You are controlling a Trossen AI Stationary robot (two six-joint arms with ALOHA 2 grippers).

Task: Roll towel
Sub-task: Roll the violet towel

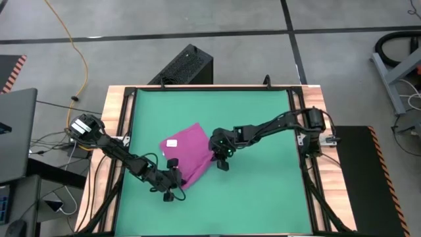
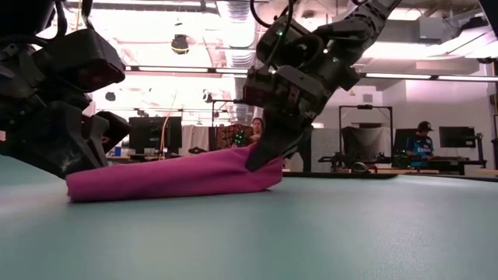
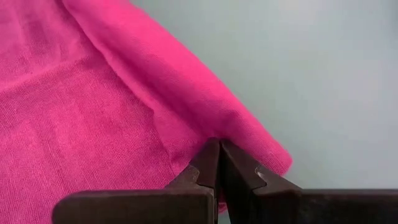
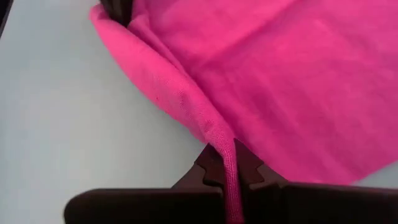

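The magenta towel (image 1: 189, 153) lies on the green mat (image 1: 263, 191) with its white tag (image 1: 172, 143) facing up. Its edge toward the table's near right is turned over into a thick rolled fold (image 2: 171, 176). My left gripper (image 1: 172, 179) is shut at the fold's near-left end (image 3: 219, 149). At the fold's other end, toward the right, my right gripper (image 1: 220, 158) is shut on the cloth (image 4: 229, 163). Both grippers slant down onto the towel. My left gripper has its shut fingertips (image 3: 208, 158) on the end of the rolled fold (image 3: 249, 146), slanting down from the table's left. Whether cloth sits between the tips is hidden by the fingers. The fold lies on the mat. My right gripper pinches the towel's hemmed edge (image 4: 225, 146) at the end of the rolled fold between its two fingers; the hem runs back between them. The fingers slant down from the table's right. That corner is raised slightly, and the rest of the towel rests on the mat.
The mat fills a wooden-framed table (image 1: 117, 131), with bare green surface on every side of the towel. A black box (image 1: 187, 66) stands beyond the far edge, and a laptop (image 1: 13, 131) sits off to the left. People (image 2: 424, 136) are at desks in the room behind.
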